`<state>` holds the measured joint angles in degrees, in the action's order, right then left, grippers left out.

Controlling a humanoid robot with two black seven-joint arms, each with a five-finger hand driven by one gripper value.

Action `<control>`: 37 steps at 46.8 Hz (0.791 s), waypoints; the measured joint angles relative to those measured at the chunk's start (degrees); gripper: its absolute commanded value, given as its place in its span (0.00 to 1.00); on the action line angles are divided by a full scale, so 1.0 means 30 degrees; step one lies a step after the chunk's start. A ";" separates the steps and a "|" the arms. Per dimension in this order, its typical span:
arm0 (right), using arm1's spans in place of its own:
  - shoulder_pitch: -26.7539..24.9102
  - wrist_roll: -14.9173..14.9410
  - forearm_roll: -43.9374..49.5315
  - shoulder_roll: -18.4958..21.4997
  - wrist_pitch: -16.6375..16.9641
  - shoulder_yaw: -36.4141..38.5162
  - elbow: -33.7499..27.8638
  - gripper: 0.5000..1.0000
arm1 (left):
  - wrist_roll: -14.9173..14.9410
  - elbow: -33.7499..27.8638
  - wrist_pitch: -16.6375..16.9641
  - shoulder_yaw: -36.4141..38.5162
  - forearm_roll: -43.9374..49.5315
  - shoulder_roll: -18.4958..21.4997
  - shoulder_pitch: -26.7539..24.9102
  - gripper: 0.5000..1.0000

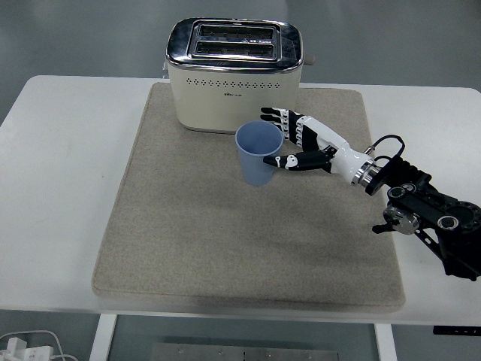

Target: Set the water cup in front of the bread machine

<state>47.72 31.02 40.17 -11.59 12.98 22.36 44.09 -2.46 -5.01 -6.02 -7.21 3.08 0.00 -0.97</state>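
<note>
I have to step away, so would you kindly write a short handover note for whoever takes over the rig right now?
Right hand: fingers spread open beside the blue water cup, thumb near its front, other fingers behind its rim; it does not appear to grip.
Left hand: not in view.
Cup: upright on the beige mat, just in front of the cream bread machine, toward its right end.
Done: the cup looks placed.
Left: draw the right hand clear without tipping the cup.
</note>
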 measured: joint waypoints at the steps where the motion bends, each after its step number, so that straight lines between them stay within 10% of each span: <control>1: 0.0013 0.0000 0.0000 -0.0031 0.0017 0.0002 0.0004 0.85 | 0.0000 0.0000 0.0000 0.0000 0.0000 0.0000 -0.0002 1.00; 37: 0.0353 0.0001 -0.0057 -0.1158 0.1011 0.0098 -0.0012 0.85 | 0.0001 0.0000 -0.0012 0.0000 0.0000 0.0000 0.0000 1.00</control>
<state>48.78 31.03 40.00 -15.06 16.01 22.65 44.05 -2.46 -5.01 -6.05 -7.21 3.08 0.00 -0.97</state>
